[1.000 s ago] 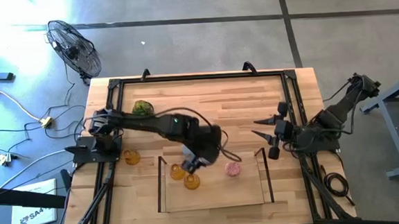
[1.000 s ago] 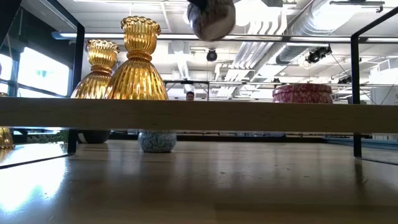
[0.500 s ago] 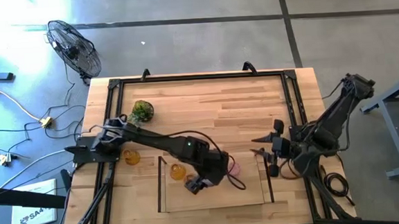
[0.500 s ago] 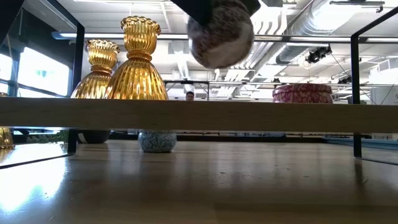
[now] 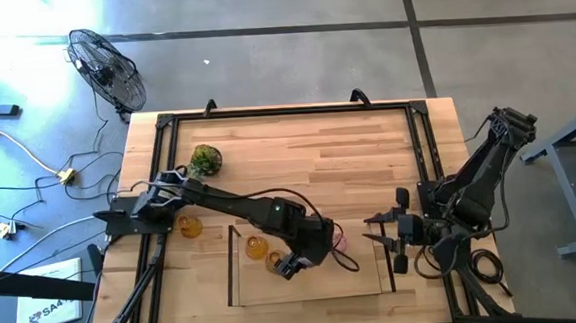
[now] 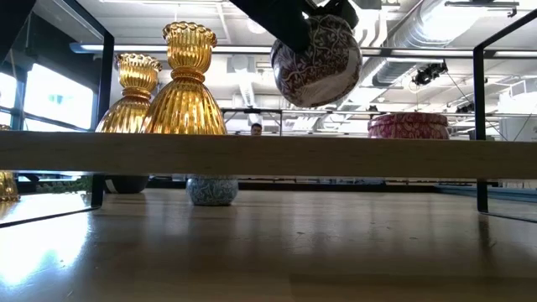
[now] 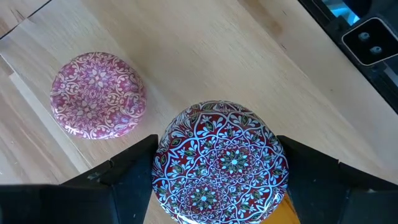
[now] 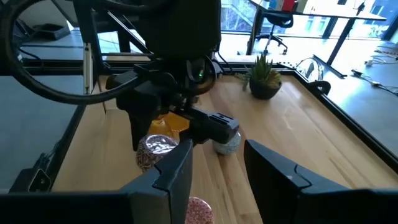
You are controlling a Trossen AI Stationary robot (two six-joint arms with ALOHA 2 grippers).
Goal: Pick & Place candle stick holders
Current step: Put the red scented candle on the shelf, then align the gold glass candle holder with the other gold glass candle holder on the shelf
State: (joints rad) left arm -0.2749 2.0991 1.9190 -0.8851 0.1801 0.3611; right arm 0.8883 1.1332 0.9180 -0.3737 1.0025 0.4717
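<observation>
A: How does the left arm stand?

B: It stretches from the desk's left edge far out over the tray (image 5: 357,274). The left gripper (image 5: 294,261) hangs over the tray's middle, and its jaws are clamped on the purple holder (image 7: 221,158), one finger on each side.

A: Is the holder down on the tray?

B: No. In the low view it hangs in the air, above the tray's wall.

A: And the right arm?

B: It waits folded at the desk's right edge. The right gripper (image 5: 393,238) sits just outside the tray's right wall, jaws apart and holding nothing.

A: Where are the others?

B: Two amber holders (image 5: 257,249) stand close together near the tray's left wall. A third amber holder (image 5: 189,226) sits outside the tray by the desk's left edge. The pink holder (image 7: 97,94) lies on the tray just beside the held one.

A: Anything hard to see?

B: From above, the arm covers most of the pink holder and all of the held one. The pale blue holder (image 6: 211,190) shows in the low view, half cut off by the wooden bar, and in the right wrist view; which spot it stands on I cannot tell
</observation>
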